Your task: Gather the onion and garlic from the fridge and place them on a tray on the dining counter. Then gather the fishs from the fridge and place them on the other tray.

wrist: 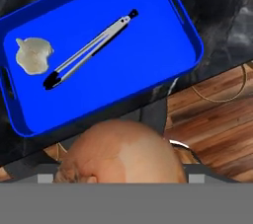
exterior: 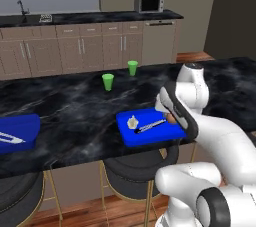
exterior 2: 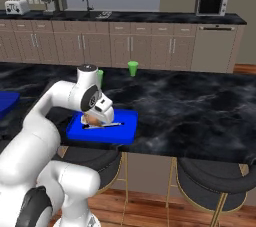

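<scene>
Tray floor: the blue tray (wrist: 148, 65) holds garlic (wrist: 33, 55) at one end and tongs (wrist: 89, 50) lying diagonally; the remainder is bare.
Counter beyond: two green cups (exterior: 108, 81) stand well apart from the tray.
Marble right of tray: unobstructed.

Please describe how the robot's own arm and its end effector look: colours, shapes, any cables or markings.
The arm is glossy white, built of thick rounded segments with dark grey to black bands at the joints. Its uppermost joint carries a dark round cap. The end effector has a boxy white body with dark parts. No cables or markings can be seen on it.
</scene>
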You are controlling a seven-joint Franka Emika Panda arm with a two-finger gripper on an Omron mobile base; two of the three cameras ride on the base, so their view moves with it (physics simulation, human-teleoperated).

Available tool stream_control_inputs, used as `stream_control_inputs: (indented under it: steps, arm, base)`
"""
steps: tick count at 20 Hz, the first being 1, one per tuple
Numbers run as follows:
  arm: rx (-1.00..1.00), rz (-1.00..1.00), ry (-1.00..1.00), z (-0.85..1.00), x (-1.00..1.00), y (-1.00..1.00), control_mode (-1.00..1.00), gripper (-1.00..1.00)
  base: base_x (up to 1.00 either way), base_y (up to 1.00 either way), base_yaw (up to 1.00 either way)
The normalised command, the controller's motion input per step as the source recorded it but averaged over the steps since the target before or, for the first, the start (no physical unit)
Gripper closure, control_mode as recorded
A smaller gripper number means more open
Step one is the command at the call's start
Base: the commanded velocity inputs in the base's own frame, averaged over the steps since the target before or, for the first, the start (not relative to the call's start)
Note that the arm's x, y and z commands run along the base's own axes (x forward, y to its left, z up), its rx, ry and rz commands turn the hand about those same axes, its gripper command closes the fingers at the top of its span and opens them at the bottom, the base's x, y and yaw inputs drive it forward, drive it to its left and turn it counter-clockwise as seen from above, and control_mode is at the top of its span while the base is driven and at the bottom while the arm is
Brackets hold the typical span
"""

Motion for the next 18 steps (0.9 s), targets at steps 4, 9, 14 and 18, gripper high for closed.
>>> stream_control_inputs:
  steps: [4,9,14,18]
  arm:
    - [0.0,0.0,0.02,-0.32,0.47,-0.23,-1.0,1.0]
    - [0.0,0.0,0.02,-0.28,0.59,-0.17,-1.0,1.0]
    - [0.0,-0.01,0.02,-0.28,0.66,-0.03,-1.0,1.0]
    - [0.0,-0.02,0.03,-0.33,0.54,0.0,-1.0,1.0]
  base:
    - [0.0,0.0,0.0]
    - [0.0,0.0,0.0]
    - [0.0,0.0,0.0]
    - [0.0,0.0,0.0]
